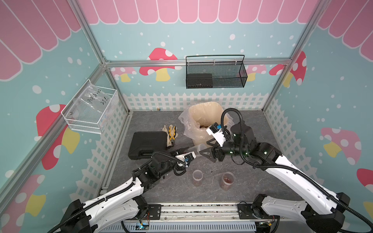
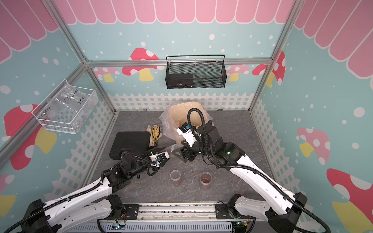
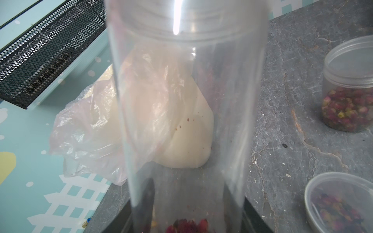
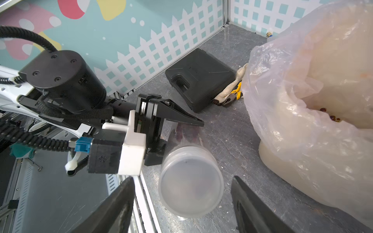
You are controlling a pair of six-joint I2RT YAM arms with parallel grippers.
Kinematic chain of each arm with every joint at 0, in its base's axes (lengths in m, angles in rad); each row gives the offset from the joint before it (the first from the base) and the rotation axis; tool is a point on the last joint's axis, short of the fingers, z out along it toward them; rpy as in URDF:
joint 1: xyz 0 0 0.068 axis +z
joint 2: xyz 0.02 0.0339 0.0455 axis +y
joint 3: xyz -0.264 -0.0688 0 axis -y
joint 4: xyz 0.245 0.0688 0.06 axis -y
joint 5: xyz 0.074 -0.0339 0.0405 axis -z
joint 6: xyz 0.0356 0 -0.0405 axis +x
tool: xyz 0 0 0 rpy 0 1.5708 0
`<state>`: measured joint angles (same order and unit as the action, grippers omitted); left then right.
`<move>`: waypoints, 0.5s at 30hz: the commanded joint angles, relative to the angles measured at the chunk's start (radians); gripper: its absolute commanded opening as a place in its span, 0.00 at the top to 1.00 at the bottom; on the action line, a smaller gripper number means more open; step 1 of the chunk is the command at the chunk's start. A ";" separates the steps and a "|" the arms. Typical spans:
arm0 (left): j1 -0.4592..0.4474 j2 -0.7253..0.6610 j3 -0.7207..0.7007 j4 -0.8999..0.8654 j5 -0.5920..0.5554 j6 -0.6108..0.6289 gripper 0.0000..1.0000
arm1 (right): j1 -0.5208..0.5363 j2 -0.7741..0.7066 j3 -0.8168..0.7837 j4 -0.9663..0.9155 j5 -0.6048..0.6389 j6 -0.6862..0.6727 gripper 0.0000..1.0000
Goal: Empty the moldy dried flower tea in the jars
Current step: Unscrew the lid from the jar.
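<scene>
Clamped near its base in left gripper (image 1: 182,150): tall clear plastic jar (image 4: 190,181), long axis roughly level, lidded end pointing between right gripper's (image 4: 182,178) parted, untouching jaws. Well left of left gripper, clear plastic bag (image 1: 91,100) handwritten "PCF8-02".

Bare floor (image 1: 256,118) right of bin (image 1: 201,115), gloves and pliers just to its left, two jars (image 1: 197,177) near front.

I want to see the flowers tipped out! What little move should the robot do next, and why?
Probably close the right gripper on the lid, ready to take it off. The left gripper holds the jar sideways with the lid still on and tea inside. The right gripper is open and straddles the lid without touching it.
</scene>
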<state>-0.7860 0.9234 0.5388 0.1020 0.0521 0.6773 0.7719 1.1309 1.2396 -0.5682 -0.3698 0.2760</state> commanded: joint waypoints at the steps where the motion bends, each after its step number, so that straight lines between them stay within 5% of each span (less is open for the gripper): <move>1: -0.003 -0.024 -0.010 0.017 0.006 0.005 0.81 | -0.005 0.022 -0.009 -0.016 -0.021 0.027 0.26; 6: -0.004 -0.031 -0.014 0.013 0.010 0.004 0.81 | -0.006 0.051 0.001 -0.013 -0.052 0.006 0.29; 15: -0.004 -0.031 -0.016 0.011 0.025 0.005 0.81 | -0.008 0.078 0.012 -0.013 -0.083 -0.078 0.56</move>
<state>-0.7868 0.9066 0.5354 0.1009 0.0544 0.6769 0.7662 1.1923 1.2392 -0.5758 -0.4248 0.2508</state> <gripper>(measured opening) 0.538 0.568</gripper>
